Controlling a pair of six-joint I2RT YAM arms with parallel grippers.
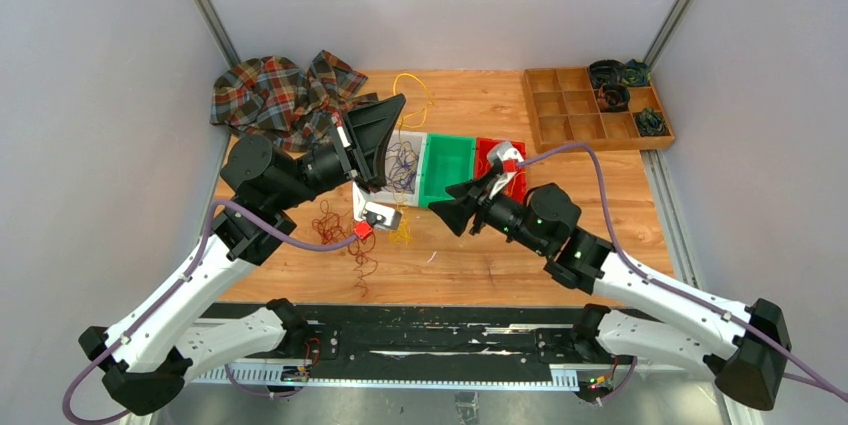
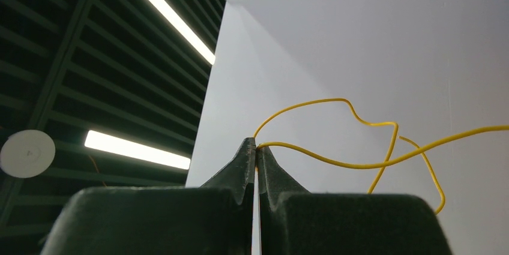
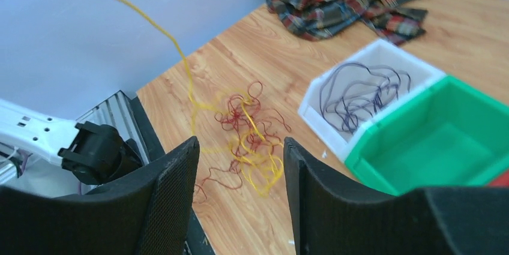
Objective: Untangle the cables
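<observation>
The left claw (image 2: 256, 147), held high above the desk (image 3: 240, 51), pinches a yellow cable (image 2: 366, 166) between closed tips. The right claw (image 3: 240, 147) hovers, jaws apart and empty, over the red-and-yellow tangle (image 3: 243, 129). Purple cables (image 3: 360, 90) lie in a white bin (image 3: 324, 126).

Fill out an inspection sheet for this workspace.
Surface: wooden table.
Job's things: yellow cable runs up from a red-and-yellow tangle on the table; purple cable lies in the white bin.
Clutter: plaid cloth, green bin, red bin, wooden tray holding dark bundles.
Grippers: left gripper shut on the yellow cable; right gripper open, holding nothing.
Cables: lilac cables along both arms.
Surroundings: grey walls.
</observation>
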